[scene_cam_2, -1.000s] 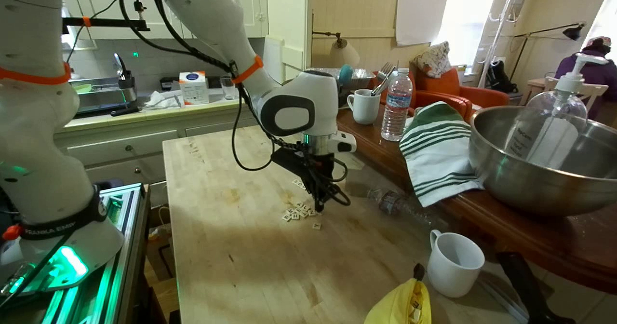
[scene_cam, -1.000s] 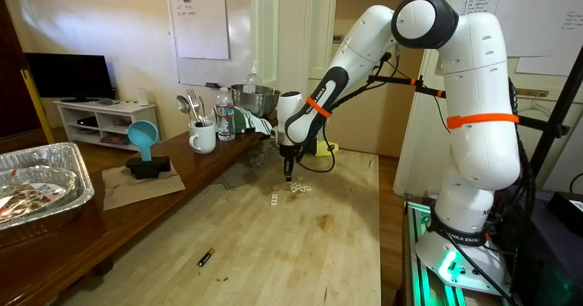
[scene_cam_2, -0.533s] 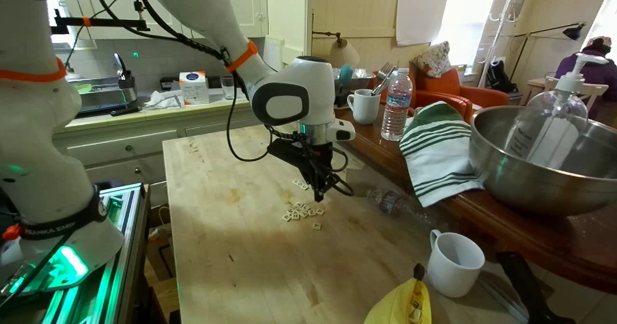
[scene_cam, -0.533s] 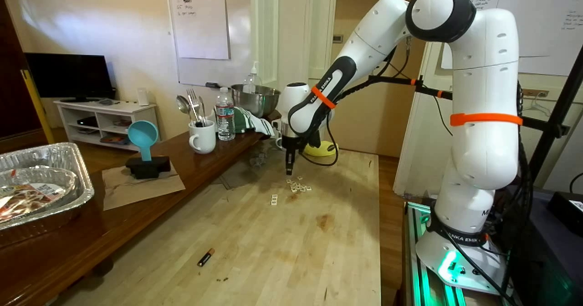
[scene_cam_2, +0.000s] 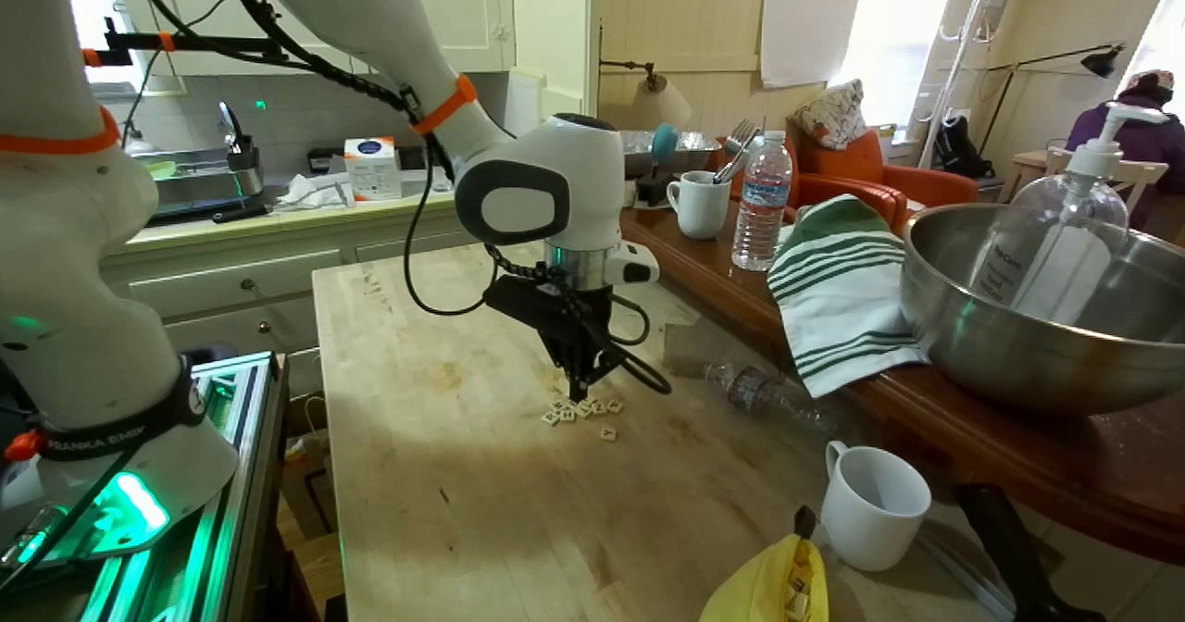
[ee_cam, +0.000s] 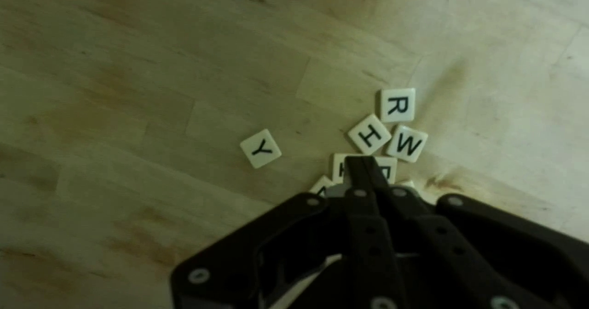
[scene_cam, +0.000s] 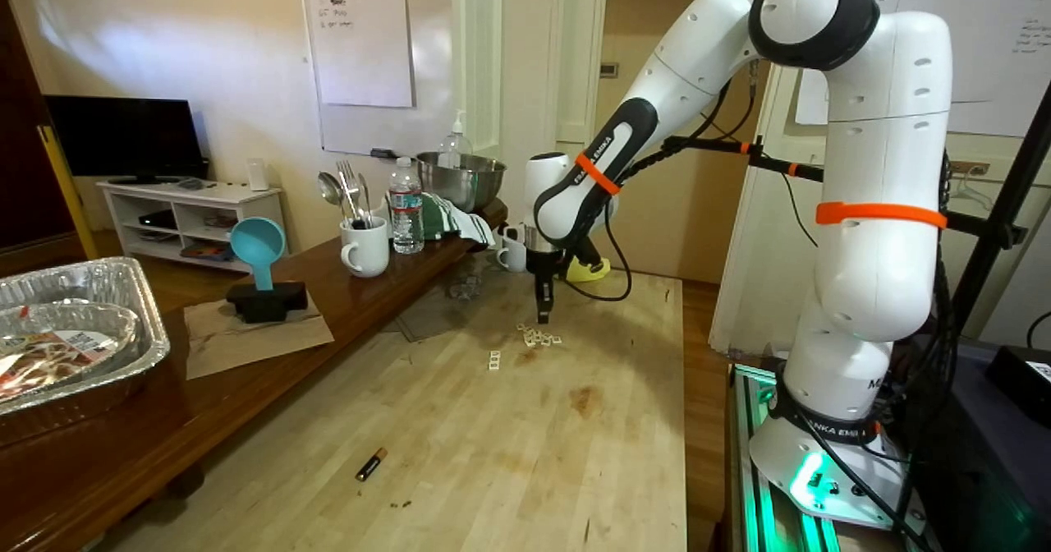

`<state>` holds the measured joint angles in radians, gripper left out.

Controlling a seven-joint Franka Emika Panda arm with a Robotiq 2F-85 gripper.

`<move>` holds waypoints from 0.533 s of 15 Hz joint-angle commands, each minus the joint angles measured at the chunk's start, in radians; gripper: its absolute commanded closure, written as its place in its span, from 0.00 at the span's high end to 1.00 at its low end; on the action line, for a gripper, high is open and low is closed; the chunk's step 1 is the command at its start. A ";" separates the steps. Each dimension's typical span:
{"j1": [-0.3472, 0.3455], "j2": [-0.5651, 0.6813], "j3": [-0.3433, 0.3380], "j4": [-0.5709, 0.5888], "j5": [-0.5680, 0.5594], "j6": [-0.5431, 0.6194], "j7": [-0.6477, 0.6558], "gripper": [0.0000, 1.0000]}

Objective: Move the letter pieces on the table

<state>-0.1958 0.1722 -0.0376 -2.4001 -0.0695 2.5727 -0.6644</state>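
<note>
The pincer (ee_cam: 362,163) is fully closed, nothing visibly held; below and beside it, letter pieces (ee_cam: 369,134) are scattered.

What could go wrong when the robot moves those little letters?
The gripper is shut close to the letter pieces, so it might shove them instead of picking one up. The R sits close beside others, so moving it could bump them. The gripper partly covers some pieces in the wrist view, so those might get knocked.
</note>
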 commanded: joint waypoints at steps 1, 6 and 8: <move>-0.005 -0.044 -0.006 -0.048 0.022 -0.065 -0.093 0.00; 0.004 -0.030 -0.029 -0.062 0.000 -0.045 -0.079 0.00; 0.003 -0.023 -0.030 -0.062 0.019 -0.041 -0.079 0.00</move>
<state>-0.1970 0.1519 -0.0571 -2.4454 -0.0673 2.5224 -0.7392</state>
